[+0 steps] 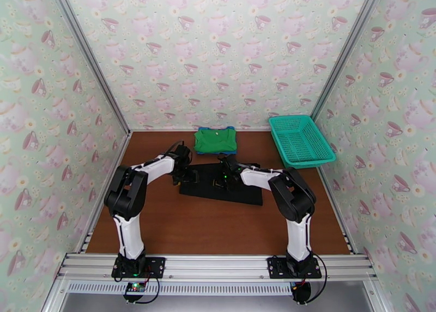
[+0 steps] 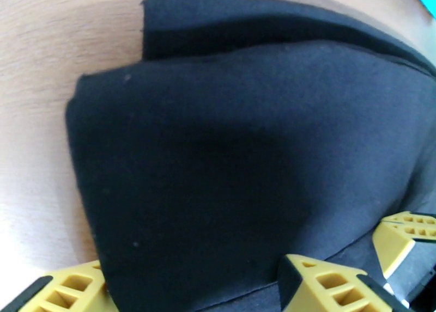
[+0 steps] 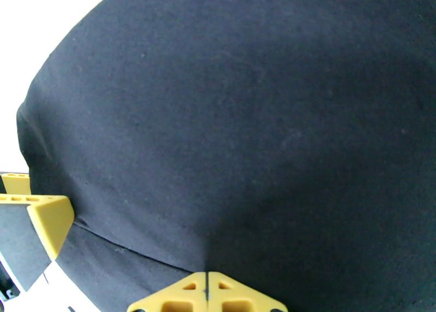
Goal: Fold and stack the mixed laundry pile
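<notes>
From above, the teal basket [image 1: 301, 140] sits in the back corner on the right arm's side. Just left of it is the folded green shirt [image 1: 215, 141], lying on a blue garment [image 1: 217, 128] whose edge peeks out. The black garment [image 1: 242, 192] is spread on the table [image 1: 180, 226], left of the basket and nearer the arms. The left gripper [image 1: 181, 170] is at the garment's edge farthest from the basket, and the right gripper [image 1: 222, 181] is on its middle.

Left wrist cam: a thick black fold bulges up between yellow fingers [image 2: 327, 286] that stand apart. Whether they're actually pinching it, can't tell.

Right wrist cam: the fingertips [image 3: 223, 298] meet and the cloth puckers down into them, so that one looks clamped on the black garment.

Looks like mid-fold on the last piece. The worry: if the left side's hold is loose, only one side travels and the fold goes crooked. Catching just the top layer would peel the fold open. A sloppy drag toward the basket side could also shove the green shirt.
</notes>
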